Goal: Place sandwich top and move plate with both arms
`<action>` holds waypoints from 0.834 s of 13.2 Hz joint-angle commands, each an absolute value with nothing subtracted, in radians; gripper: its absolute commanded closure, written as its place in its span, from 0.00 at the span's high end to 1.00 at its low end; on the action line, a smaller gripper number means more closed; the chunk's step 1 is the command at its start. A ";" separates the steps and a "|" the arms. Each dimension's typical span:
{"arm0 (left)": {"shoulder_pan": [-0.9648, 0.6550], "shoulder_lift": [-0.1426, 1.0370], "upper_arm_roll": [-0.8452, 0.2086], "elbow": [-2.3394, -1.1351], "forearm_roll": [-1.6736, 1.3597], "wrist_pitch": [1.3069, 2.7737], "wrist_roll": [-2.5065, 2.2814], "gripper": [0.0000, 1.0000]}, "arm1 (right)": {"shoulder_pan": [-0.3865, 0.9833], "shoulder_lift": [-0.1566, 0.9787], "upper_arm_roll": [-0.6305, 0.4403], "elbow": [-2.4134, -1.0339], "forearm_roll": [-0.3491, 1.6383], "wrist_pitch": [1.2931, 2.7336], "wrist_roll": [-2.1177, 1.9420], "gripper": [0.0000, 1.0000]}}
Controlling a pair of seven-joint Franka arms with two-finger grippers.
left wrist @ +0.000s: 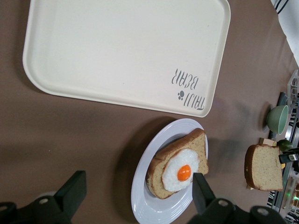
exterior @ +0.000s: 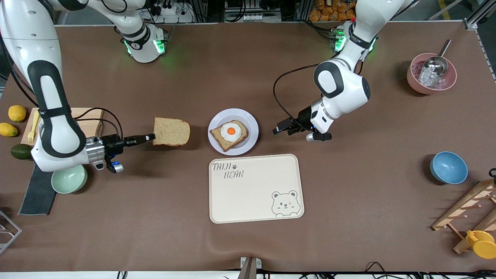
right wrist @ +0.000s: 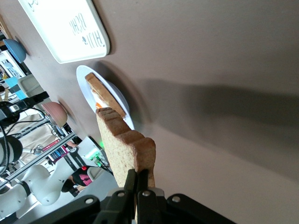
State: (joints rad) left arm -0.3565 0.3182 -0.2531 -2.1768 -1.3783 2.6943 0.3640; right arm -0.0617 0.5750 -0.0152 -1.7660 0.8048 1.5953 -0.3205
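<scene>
Right gripper (exterior: 149, 137) clamped tight on the plain light-brown bread slice w/ darker crust (exterior: 171, 131), pinching it by 1 edge. The slice is up in the air over bare brown table (exterior: 155, 201), just beside the round pale lavender-white plate (exterior: 248, 143), toward the right arm's end. Right wrist view confirms: both black fingers (right wrist: 141, 179) pressed onto the crust, slice (right wrist: 126, 149) standing up from them, plate (right wrist: 84, 88) past it.

On the plate, a 2nd bread slice topped w/ a fried egg (exterior: 229, 133), lying flat, orange yolk up.

Left gripper (exterior: 281, 128) hovers just beside the plate toward the left arm's end, jaws spread wide, holding nothing. In the left wrist view its 2 dark fingertips (left wrist: 72, 186) stand well apart, plate (left wrist: 149, 205) and egg toast (left wrist: 180, 168) right there by them.

Rectangular cream tray w/ bear drawing (exterior: 255, 188) sits nearer the front camera than the plate, just beside it, not touching.

Around the edges: pink bowl of ice w/ metal scoop (exterior: 431, 73) & blue bowl (exterior: 448, 167) at the left arm's end; pale green bowl (exterior: 69, 179), 2 yellow lemons (exterior: 17, 113), dark avocado (exterior: 20, 151) at the right arm's end.
</scene>
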 commanded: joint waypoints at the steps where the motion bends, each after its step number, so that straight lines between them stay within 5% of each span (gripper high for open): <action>1: -0.351 0.314 -0.261 -2.183 -1.422 2.709 0.394 1.00 | 0.007 0.537 -0.023 -1.802 0.856 1.649 -0.265 0.00; 11: -0.319 0.292 -0.261 -2.198 -1.428 2.701 0.399 1.00 | 0.216 0.485 -0.023 -1.910 1.012 1.842 -0.265 0.00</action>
State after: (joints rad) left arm -0.3337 0.3179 -0.2526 -2.1773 -1.3947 2.6991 0.3654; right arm 0.1797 0.5239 -0.0142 -1.8592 0.9796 1.7969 -0.2764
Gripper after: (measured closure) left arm 0.000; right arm 0.965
